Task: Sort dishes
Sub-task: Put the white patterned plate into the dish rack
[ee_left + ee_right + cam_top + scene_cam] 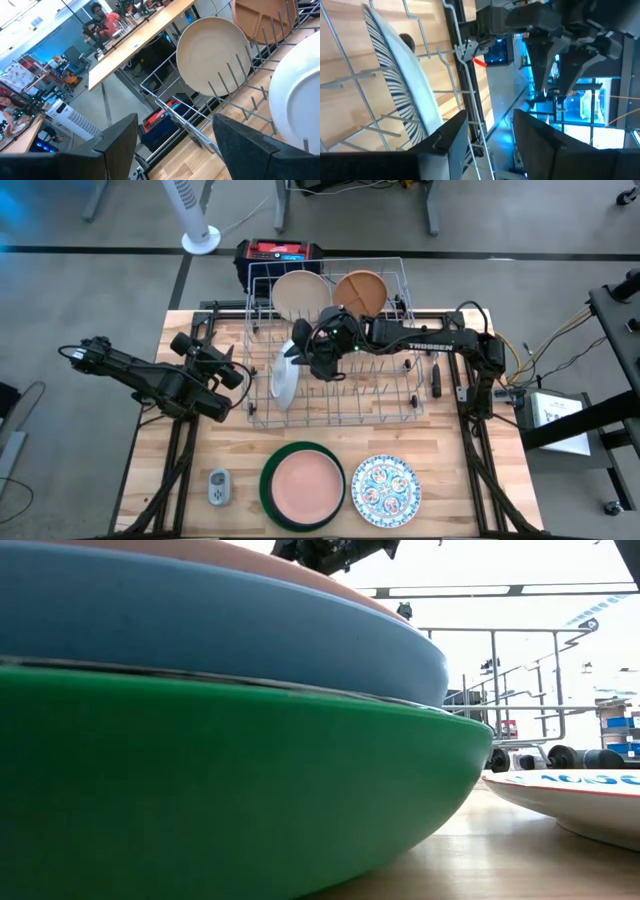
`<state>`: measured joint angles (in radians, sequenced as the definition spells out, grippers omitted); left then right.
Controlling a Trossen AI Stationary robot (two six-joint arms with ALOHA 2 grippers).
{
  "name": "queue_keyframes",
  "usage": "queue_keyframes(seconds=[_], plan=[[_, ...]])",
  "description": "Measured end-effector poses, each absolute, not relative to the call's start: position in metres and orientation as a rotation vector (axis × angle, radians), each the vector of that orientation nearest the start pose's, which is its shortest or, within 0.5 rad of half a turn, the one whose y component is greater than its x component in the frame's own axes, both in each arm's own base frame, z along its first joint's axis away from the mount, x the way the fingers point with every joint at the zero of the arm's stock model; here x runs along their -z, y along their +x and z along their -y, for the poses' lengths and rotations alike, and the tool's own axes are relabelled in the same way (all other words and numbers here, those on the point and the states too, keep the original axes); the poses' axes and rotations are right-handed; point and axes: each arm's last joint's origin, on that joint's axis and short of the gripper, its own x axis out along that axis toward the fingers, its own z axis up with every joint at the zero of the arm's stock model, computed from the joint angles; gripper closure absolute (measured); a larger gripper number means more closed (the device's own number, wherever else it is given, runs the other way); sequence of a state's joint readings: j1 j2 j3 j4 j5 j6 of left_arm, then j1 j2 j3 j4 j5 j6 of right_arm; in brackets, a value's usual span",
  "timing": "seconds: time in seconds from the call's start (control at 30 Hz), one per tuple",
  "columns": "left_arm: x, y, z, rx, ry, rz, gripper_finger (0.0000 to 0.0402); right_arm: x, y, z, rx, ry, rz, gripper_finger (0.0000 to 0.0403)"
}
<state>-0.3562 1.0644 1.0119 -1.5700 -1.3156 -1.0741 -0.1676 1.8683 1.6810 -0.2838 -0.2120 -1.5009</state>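
Surface: pale wood planks, and a wire rack sits across its far half.
Rack: cream plate and tan plate stand side by side in the far row; the striped plate stands on edge near the rack's left end.
Right pincer: over the rack, right at the striped plate's top edge. Fingers are parted with a gap between them, and the right wrist view shows the plate standing in the tines beside them, not pinched.
Left pincer: waiting over the surface's left side, just outside the rack, fingers spread wide, nothing between them.
Front edge: green plate with the pink plate stacked in it; the low view shows a blue plate sandwiched between those two.
Beside the stack: patterned plate lies flat to its right, a small grey gadget to its left.
Floor: grey, with a white fan and a red-topped box beyond the surface's far edge.
Room: the left wrist view catches a long bench with a person seated behind it, and cluttered shelves farther back.
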Motion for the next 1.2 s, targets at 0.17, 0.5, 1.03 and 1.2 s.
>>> queue_keyframes(seconds=[0.17, 0.5, 1.03, 1.2], plan=[[-0.306, 0.137, 0.021, -1.119, 0.321, -0.547, 0.0154, -0.328, 0.428, 0.067, -0.338, -1.396, -0.370, 0.0243], [-0.306, 0.137, 0.021, -1.119, 0.321, -0.548, 0.0154, -0.345, 0.419, 0.065, -0.302, -1.394, -0.347, 0.0241], [-0.304, 0.143, 0.024, -1.058, 0.302, -0.626, 0.0154, -0.417, 0.335, 0.045, -0.169, -0.845, -0.427, 0.0245], [-0.303, 0.146, 0.026, -1.021, 0.295, -0.670, 0.0154, -0.419, 0.305, 0.036, -0.196, -0.630, -0.562, 0.0255]])
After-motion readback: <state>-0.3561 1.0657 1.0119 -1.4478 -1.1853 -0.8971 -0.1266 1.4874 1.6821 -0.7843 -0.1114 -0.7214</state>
